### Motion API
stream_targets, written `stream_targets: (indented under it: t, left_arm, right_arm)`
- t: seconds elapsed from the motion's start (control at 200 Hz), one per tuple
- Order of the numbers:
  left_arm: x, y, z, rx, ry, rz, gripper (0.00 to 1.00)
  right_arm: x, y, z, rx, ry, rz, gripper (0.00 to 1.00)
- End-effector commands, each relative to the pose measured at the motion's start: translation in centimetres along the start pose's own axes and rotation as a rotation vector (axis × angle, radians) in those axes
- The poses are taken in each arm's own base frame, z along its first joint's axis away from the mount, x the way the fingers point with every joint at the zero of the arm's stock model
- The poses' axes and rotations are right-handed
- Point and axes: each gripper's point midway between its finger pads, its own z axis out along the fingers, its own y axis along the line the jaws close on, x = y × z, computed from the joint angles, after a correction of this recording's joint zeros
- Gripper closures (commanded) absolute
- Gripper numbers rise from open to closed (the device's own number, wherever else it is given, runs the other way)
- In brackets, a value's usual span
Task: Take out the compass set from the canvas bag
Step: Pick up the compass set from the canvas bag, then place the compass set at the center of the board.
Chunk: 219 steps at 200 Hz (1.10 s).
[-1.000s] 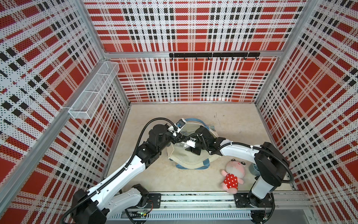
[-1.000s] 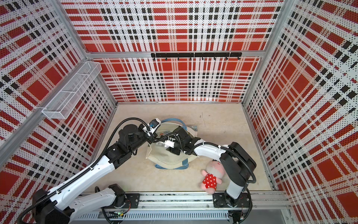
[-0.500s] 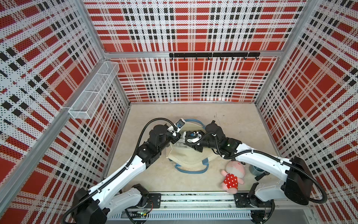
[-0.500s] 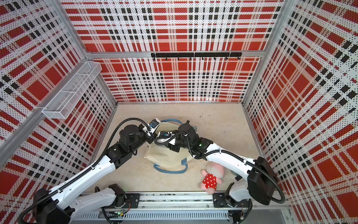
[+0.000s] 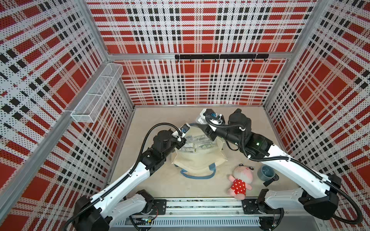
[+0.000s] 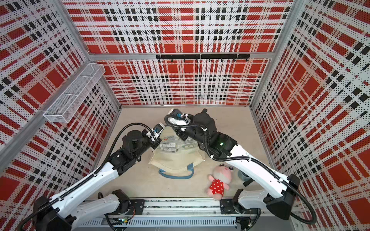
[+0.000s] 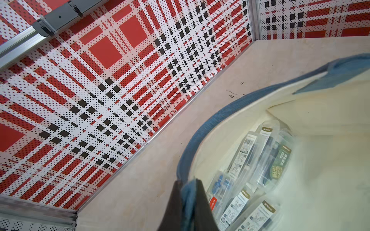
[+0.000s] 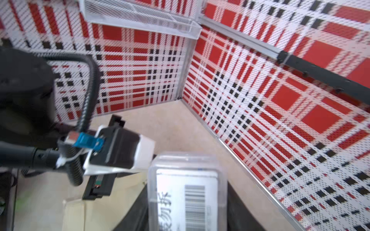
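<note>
**Top views:** In both top views the left gripper point(image 5: 181, 141) is pinching the side rim of the canvas bag point(image 5: 198, 160), which is lying open on the table point(image 5: 170, 186). The right gripper point(image 5: 204, 125) is gripping the compass set point(image 5: 200, 120), a clear plastic case. It is holding the case out of the bag, past the far rim and close to the left gripper. More clear packs point(image 5: 196, 143) are lying in the bag's mouth, just beside the left gripper and lower than the right one. A plush toy point(image 6: 219, 181) and a grey-blue cup point(image 5: 266, 173) are sitting on the table, much nearer the robot's bases than the right gripper and alongside its arm.

**Left wrist:** The left gripper's dark fingers point(image 7: 174, 210) are pressing together on the bag's blue strap point(image 7: 210, 120), which is curving away from the fingers along the cream opening. The clear packs are showing inside the bag, just beside the fingers.

**Right wrist:** The right gripper's fingers point(image 8: 138, 216) are clamping the compass set from both sides, its barcode label facing the camera. The left arm's wrist camera point(image 8: 118, 148) is sitting just beside the case. A wire basket point(image 8: 140, 18) and a black hook rail point(image 8: 320, 72) are hanging on the plaid walls far beyond the gripper.
</note>
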Motion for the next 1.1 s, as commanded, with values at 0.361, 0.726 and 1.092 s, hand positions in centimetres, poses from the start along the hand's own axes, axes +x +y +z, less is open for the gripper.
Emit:
stream_targets:
  t: [0.361, 0.726, 1.092]
  left_arm:
    - [-3.3, 2.2, -1.1, -0.094, -0.132, -0.009, 1.0]
    - [-3.3, 2.7, -1.1, -0.109, -0.131, 0.002, 1.0]
    - [-2.9, 2.3, -1.0, -0.101, -0.125, 0.012, 1.0]
  right_arm:
    - [13.6, -21.7, 0.3, 0.52, 0.268, 0.49, 0.66]
    - [33.2, -27.5, 3.6, 0.634, 0.575, 0.735, 0.66]
    - [41.4, -27.5, 7.0, 0.623, 0.711, 0.826, 0.61]
